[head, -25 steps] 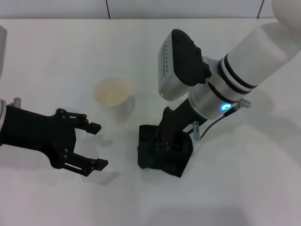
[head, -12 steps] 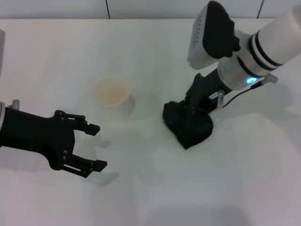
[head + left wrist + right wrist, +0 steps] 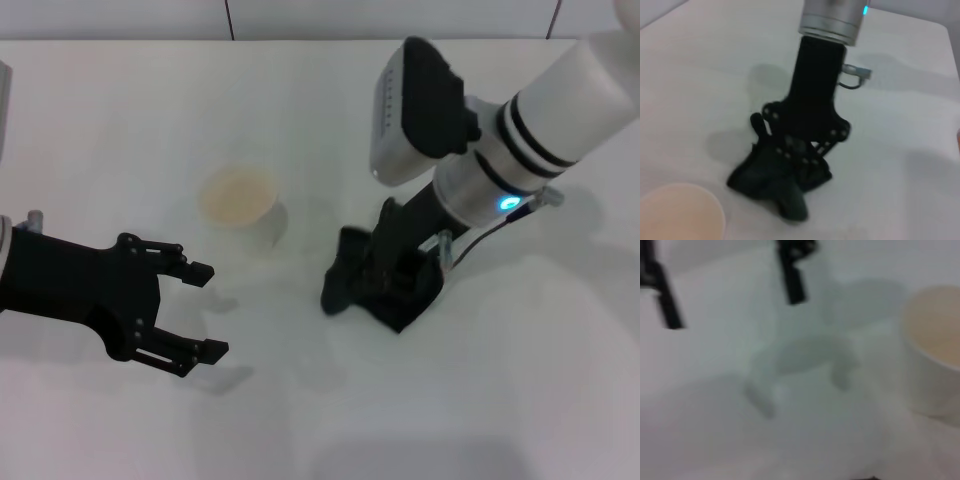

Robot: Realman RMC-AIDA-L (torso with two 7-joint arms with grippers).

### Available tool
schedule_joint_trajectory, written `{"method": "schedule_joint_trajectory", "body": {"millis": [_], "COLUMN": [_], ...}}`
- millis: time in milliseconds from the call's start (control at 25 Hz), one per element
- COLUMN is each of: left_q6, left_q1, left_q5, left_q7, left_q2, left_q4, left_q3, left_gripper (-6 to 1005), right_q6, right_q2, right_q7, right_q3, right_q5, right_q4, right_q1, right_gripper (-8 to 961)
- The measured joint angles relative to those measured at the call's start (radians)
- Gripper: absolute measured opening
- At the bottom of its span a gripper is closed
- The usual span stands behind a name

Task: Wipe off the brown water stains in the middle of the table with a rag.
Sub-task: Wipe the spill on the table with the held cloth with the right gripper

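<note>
My right gripper is shut on the rag, a lumpy blackish cloth, and presses it on the white table right of the middle. The left wrist view shows the same gripper standing on the rag. No brown stain shows on the table in any view; the spot under the rag is hidden. My left gripper is open and empty, low over the table at the front left, apart from the rag. It also shows in the right wrist view.
A white cup with a beige rim stands upright on the table between the two grippers, behind the left one. It also shows in the left wrist view and the right wrist view.
My right gripper swept the rag from the front middle to the back right, then back a little to the left and front. The left arm and the cup have not moved.
</note>
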Motion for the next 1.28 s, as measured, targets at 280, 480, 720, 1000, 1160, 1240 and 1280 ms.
{"method": "schedule_joint_trajectory", "body": {"millis": [280, 480, 720, 1000, 1160, 1240, 1280], "left_q6": [0.002, 0.004, 0.006, 0.001, 0.001, 0.001, 0.001], "left_q1": [0.0, 0.003, 0.005, 0.014, 0.014, 0.014, 0.014], "left_q5": [-0.002, -0.003, -0.013, -0.024, -0.021, -0.021, -0.021], "left_q7": [0.0, 0.0, 0.0, 0.001, 0.001, 0.001, 0.002], "left_q2": [-0.001, -0.002, -0.003, -0.002, -0.001, -0.001, -0.001], "left_q4": [0.0, 0.0, 0.0, 0.003, 0.003, 0.003, 0.002], "left_q3": [0.002, 0.002, 0.001, 0.001, 0.001, 0.001, 0.001], "left_gripper": [888, 888, 888, 888, 888, 888, 888], "right_q6": [-0.052, -0.044, -0.008, -0.019, -0.076, -0.101, -0.107], "right_q2": [0.001, -0.008, -0.011, -0.015, -0.005, -0.002, -0.002], "right_q7": [-0.034, -0.054, -0.09, -0.118, -0.12, -0.12, -0.119], "right_q3": [-0.027, 0.03, 0.139, 0.185, 0.174, 0.15, 0.129], "right_q5": [0.073, 0.056, -0.012, -0.026, -0.008, 0.025, 0.046], "right_q4": [-0.003, 0.002, 0.03, 0.039, 0.03, 0.028, 0.028], "right_q1": [0.005, -0.002, -0.005, -0.003, 0.0, 0.0, 0.001], "right_gripper": [36, 36, 36, 36, 36, 36, 36]}}
